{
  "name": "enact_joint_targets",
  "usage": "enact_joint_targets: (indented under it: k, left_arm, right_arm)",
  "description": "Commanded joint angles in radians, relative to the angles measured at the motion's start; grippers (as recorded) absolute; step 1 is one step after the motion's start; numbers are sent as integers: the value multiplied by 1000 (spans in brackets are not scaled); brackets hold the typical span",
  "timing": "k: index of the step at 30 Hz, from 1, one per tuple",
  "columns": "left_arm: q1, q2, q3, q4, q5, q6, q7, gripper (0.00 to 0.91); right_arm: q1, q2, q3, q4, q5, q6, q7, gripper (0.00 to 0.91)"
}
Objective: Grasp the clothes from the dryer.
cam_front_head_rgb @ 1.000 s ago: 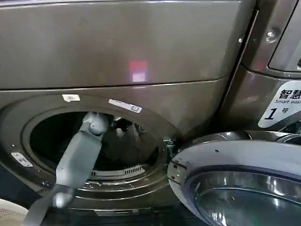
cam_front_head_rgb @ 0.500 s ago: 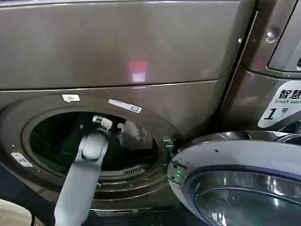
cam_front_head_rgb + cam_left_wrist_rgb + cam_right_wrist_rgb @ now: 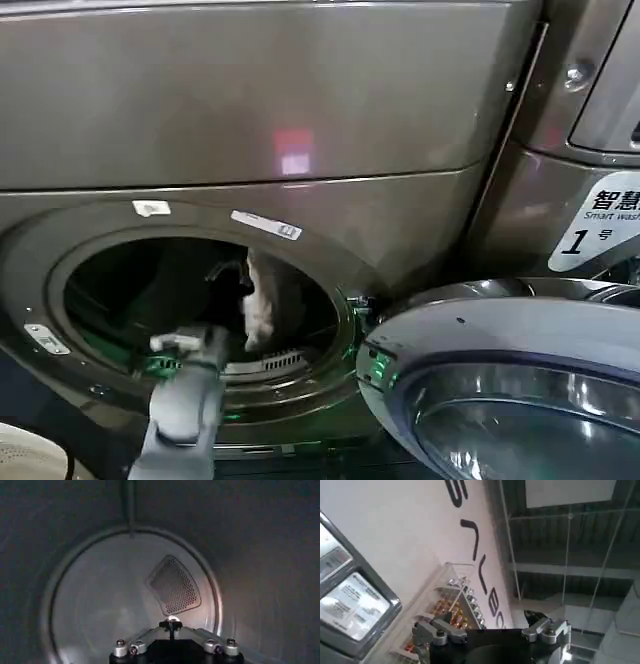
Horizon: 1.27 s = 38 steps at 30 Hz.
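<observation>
The dryer (image 3: pixel 300 100) is a bronze-grey front-loader with its round porthole open. My left arm reaches up into the porthole from below. Just inside the opening, the left gripper (image 3: pixel 235 275) is shut on a pale white piece of the clothes (image 3: pixel 262 305), which hangs down from it. In the left wrist view the left gripper (image 3: pixel 171 622) has its jaws closed together, with a small pale bit of the clothes (image 3: pixel 172 618) at the tip, and behind it is the drum's bare back wall (image 3: pixel 100 605). My right gripper (image 3: pixel 487 622) is open and points up at a wall and ceiling.
The dryer's round glass door (image 3: pixel 500 370) swings open at the lower right, close to the porthole. A second machine with a white "1" label (image 3: pixel 600 230) stands to the right. The rim of a cream basket (image 3: pixel 25 455) shows at the bottom left corner.
My left arm has drawn back and up from deep in the drum towards the porthole's lower rim. The pale cloth has come with it and now hangs in the opening.
</observation>
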Motion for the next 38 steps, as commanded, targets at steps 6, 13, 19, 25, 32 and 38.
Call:
enact_joint_targets:
  k: [6, 13, 19, 25, 32, 38]
  left_arm:
    - [174, -45, -14, -161, -23, 49, -88, 0]
    - [167, -41, -12, -158, -21, 52, -89, 0]
    - [162, -39, -13, -156, -19, 54, -91, 0]
    - [164, -36, -14, -161, -21, 58, -90, 0]
    - [168, -36, -12, -172, -17, 65, -99, 0]
    - [170, -34, -13, -174, -15, 65, -100, 0]
  right_arm:
    - [11, 0, 14, 7, 30, -22, -10, 907]
    - [8, 3, 10, 8, 13, -24, -8, 907]
    - [15, 3, 20, 23, 72, -29, -29, 907]
    - [19, 1, 20, 19, 66, -31, -39, 907]
    - [17, -2, 22, 18, 56, -33, -43, 907]
    - [8, -4, 35, 11, 51, -28, -48, 907]
